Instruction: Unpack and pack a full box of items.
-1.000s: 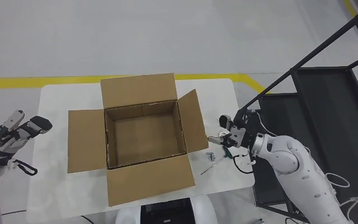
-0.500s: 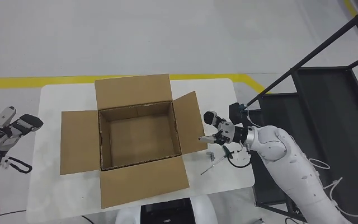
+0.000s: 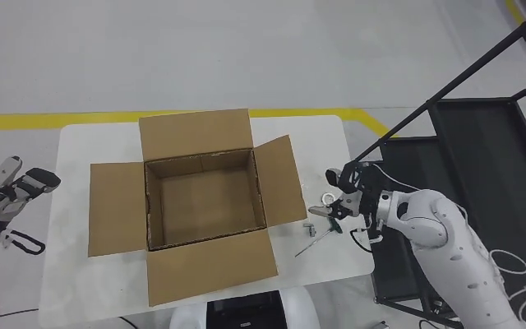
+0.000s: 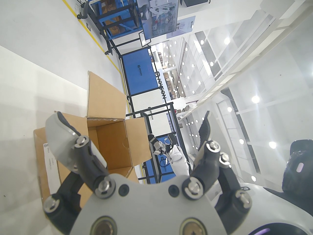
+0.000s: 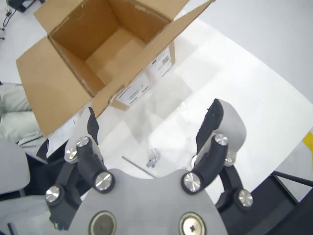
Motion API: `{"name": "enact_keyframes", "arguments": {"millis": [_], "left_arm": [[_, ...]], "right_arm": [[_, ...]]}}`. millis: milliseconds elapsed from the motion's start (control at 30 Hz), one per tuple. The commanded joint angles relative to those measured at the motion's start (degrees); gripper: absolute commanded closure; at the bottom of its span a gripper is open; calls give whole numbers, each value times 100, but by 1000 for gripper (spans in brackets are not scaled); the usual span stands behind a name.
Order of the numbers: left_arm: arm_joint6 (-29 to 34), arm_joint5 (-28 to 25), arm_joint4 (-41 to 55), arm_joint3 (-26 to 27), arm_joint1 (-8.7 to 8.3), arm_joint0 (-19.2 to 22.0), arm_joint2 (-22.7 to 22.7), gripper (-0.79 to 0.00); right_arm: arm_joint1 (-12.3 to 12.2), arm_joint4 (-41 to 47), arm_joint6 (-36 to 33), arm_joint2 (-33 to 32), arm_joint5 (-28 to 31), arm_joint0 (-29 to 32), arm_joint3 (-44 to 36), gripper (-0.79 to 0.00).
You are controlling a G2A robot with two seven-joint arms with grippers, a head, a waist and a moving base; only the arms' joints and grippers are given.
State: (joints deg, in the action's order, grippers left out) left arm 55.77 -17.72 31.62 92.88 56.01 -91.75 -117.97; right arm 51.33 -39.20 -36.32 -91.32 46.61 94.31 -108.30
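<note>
An open cardboard box (image 3: 205, 201) stands mid-table with all its flaps spread, and its inside (image 5: 107, 50) is bare. My right gripper (image 3: 327, 207) hovers open just off the box's right flap (image 3: 283, 181), over the table's right part. Its fingers (image 5: 93, 123) hold nothing. Under it lie a small metal bracket (image 3: 311, 228) and a thin metal rod (image 3: 315, 242); the bracket (image 5: 152, 160) also shows between the fingers. My left gripper (image 3: 25, 185) is open past the table's left edge, tilted up and facing the box (image 4: 115, 143).
The white table (image 3: 99, 140) has free room to the right of the box and a narrow strip to its left. A black metal rack (image 3: 477, 164) stands close against the table's right side. A yellow floor line (image 3: 74, 120) runs behind the table.
The right gripper moved in to the box's right flap, the box slid slightly left, and the gripper has since drawn back to the right. The left gripper shifted outward to the left.
</note>
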Motion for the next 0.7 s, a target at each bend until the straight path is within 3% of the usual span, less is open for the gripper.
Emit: {"name": "enact_keyframes", "arguments": {"millis": [0, 100, 233, 333, 533, 667], "left_arm": [[0, 0, 0, 0, 0, 0, 0, -785], [0, 0, 0, 0, 0, 0, 0, -785], [0, 0, 0, 0, 0, 0, 0, -785], [0, 0, 0, 0, 0, 0, 0, -785], [0, 0, 0, 0, 0, 0, 0, -785], [0, 0, 0, 0, 0, 0, 0, -785]], "right_arm": [[-51, 237, -217, -104, 594, 208, 2, -785], [-109, 372, -353, -217, 1048, 353, 121, -785], [-111, 192, -412, 63, 943, 279, 229, -785], [-84, -470, -978, 656, 379, -9, 332, -785], [15, -1205, -970, 1490, -205, -548, 758, -785], [92, -2211, -1259, 2028, -1072, -740, 916, -785]]}}
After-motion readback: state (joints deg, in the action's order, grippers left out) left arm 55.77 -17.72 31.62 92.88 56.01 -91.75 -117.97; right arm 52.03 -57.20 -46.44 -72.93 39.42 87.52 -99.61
